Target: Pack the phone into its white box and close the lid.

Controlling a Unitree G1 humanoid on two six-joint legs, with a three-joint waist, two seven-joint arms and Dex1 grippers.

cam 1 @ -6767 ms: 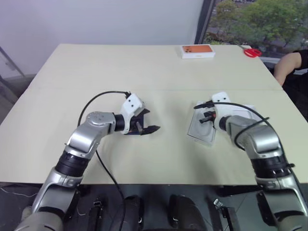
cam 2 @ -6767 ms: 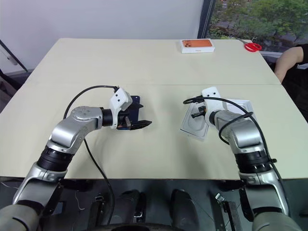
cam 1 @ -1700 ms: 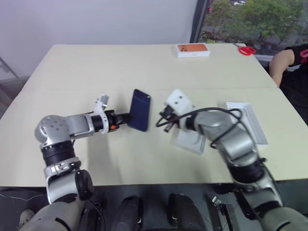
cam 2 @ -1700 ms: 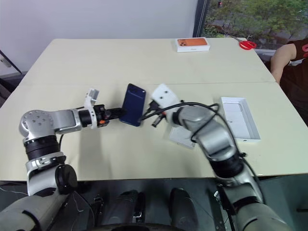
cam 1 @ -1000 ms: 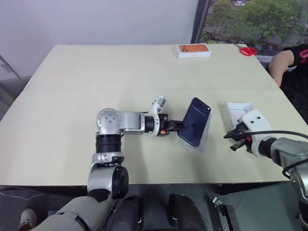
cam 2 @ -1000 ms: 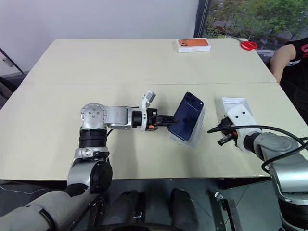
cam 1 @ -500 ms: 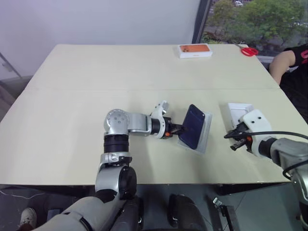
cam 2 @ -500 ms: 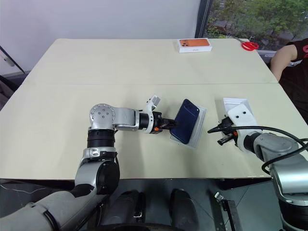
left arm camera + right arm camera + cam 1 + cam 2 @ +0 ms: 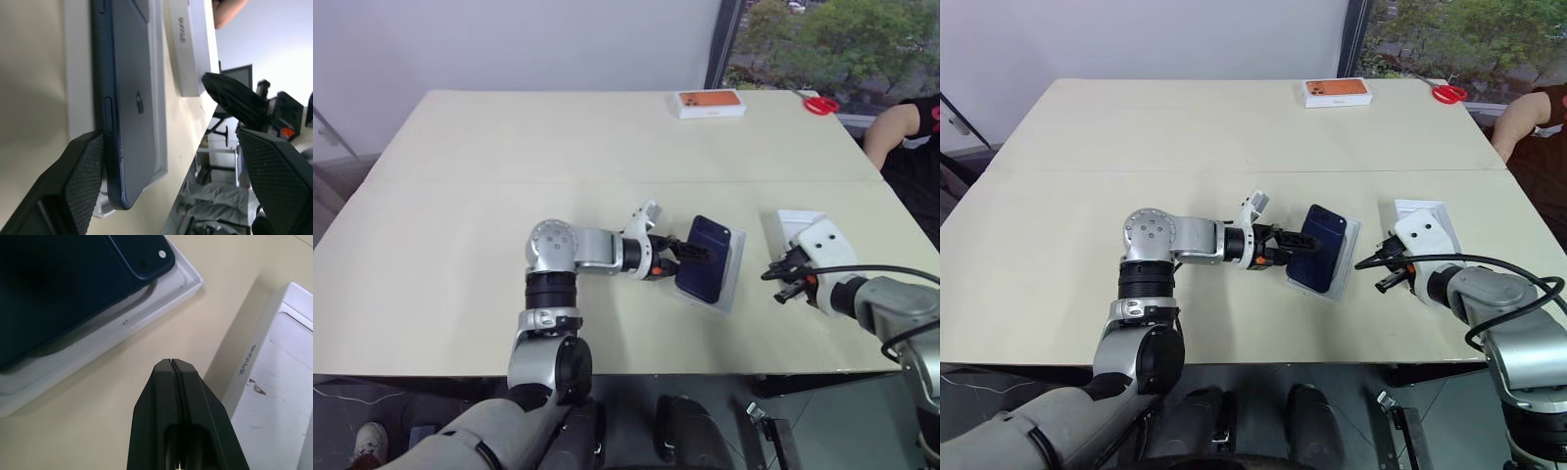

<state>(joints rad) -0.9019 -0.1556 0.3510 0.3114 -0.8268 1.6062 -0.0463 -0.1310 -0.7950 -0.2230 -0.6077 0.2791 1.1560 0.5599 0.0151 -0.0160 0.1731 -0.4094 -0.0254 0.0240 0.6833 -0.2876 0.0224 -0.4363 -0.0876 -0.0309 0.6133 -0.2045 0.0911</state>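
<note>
Left gripper (image 9: 693,257) has opened; phone (image 9: 705,257) overhangs white box (image 9: 732,274).

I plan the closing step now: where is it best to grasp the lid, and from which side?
Probably grip one long raised wall of the lid, coming from above with a finger on each side of the wall. It lies open side up beside the right gripper, and its thin rim seems the graspable part.

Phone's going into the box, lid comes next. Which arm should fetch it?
Right. The right tool, shut, sits beside the lid, which lies open side up. The left tool is open around the phone in the white box.
</note>
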